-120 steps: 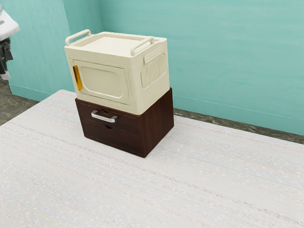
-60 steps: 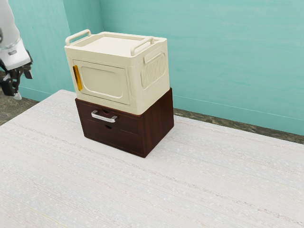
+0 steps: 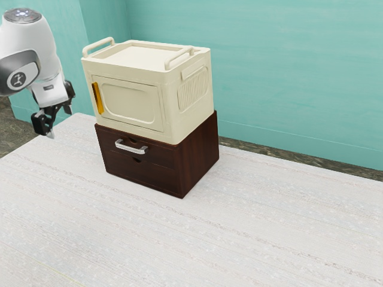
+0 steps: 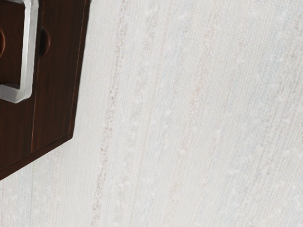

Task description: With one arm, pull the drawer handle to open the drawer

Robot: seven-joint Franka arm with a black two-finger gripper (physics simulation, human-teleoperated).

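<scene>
Over the table's far left corner in the exterior view, my gripper [image 3: 59, 123] hangs with its two black fingers spread and nothing between them. A dark brown two-drawer cabinet [image 3: 200, 154] stands to the exterior view's right of it, a gap apart. The silver bar handle [image 3: 131, 148] sits on the upper drawer front [image 3: 161, 156], which is flush with the cabinet, so the drawer is shut. In the wrist view, the silver handle [image 4: 28, 56] and the brown drawer front [image 4: 57, 85] appear, with no finger touching the handle.
A cream storage box [image 3: 130, 101] with two top rails and a yellow door handle [image 3: 97, 98] rests on the cabinet. The pale table [image 3: 197, 239] extends around the cabinet's base. Behind it rises a teal wall [image 3: 287, 78].
My arm and gripper have come in from the exterior view's left edge, moving toward its right and somewhat lower, nearer the cabinet. Cabinet, handle and box have stayed still.
</scene>
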